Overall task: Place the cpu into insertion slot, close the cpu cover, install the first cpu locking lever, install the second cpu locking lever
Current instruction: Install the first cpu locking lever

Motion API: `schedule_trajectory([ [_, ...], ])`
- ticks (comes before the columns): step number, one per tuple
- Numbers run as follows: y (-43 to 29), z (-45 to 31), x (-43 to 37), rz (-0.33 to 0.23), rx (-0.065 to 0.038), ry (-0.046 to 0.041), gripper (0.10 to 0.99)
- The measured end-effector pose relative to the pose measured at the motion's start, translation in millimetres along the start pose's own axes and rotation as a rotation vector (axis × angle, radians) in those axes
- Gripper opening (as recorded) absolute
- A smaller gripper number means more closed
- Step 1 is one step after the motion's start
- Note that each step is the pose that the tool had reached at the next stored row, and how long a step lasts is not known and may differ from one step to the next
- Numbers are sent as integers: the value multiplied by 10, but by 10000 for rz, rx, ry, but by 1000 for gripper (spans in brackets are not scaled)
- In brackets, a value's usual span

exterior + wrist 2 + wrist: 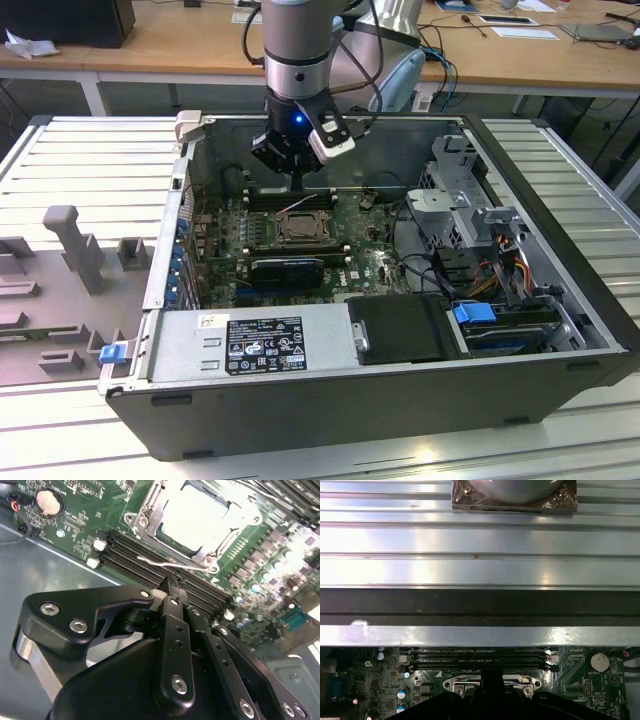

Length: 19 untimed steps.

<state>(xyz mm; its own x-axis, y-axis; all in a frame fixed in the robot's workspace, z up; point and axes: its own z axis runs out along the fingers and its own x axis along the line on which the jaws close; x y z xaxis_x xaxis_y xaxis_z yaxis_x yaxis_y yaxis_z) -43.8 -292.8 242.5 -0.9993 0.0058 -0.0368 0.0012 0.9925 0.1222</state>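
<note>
My gripper (300,184) hangs inside the open computer case, just behind the insertion slot (298,229) on the green motherboard. In the second wrist view the black fingers (173,600) are pressed together with nothing between them, over the memory slots (135,560). The cpu (197,517) shows its bright silvery top in the slot, and the cpu cover (150,507) lies flat around it. A thin wire locking lever (157,562) stands free along the slot's edge nearest the gripper. In the first wrist view the gripper (492,680) sits in front of the slot's silver rim (452,683).
The grey case wall (330,125) rises close behind the gripper. A black graphics card (285,268) lies in front of the slot. The drive cage and cables (470,230) fill the exterior view's right. A round coin battery (47,501) sits on the board.
</note>
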Motion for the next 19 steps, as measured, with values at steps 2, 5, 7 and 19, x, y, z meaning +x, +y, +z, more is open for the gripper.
schedule_trajectory([
  [2, -5, 50, -17, -83, -3, 9, 106],
  [5, -6, 110, -34, -294, -11, 34, 106],
  [7, -7, 117, -35, -294, -10, 34, 106],
  [19, -13, 207, -141, -310, -2, 36, 106],
])
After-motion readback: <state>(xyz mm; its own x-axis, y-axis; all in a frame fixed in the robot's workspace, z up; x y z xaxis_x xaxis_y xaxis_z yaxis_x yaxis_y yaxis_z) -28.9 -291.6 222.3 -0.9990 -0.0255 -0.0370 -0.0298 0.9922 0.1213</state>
